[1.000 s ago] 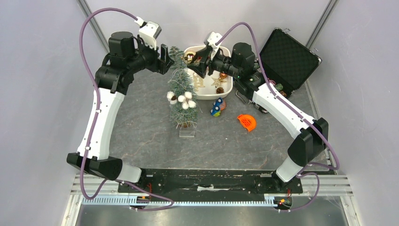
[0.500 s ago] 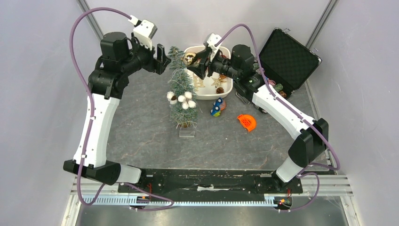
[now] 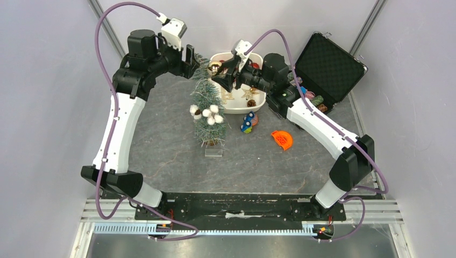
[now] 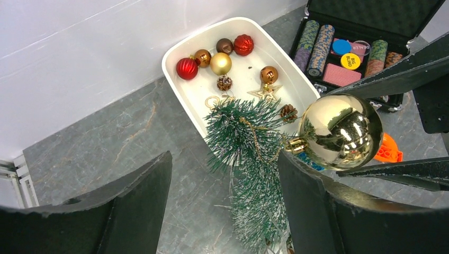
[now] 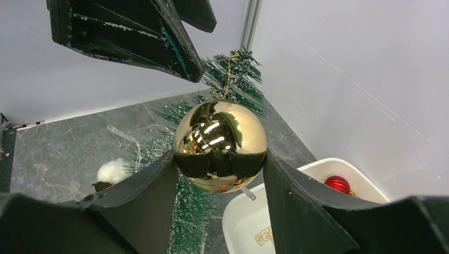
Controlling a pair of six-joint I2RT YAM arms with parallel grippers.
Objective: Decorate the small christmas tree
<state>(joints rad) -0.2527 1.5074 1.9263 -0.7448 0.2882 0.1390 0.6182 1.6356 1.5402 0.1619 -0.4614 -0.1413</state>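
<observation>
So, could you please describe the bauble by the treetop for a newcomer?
Start at the small christmas tree mid-table and go to its tip. Beside it, the right gripper holds a shiny gold bauble; the other baubles lie in the white tray.

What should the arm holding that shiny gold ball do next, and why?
Probably ease the gold ball slightly down toward the small christmas tree. The right fingers clamp the ball beside the tip, and its gold cord seems to run into the top branches, so lowering should let the loop settle before letting go.
</observation>
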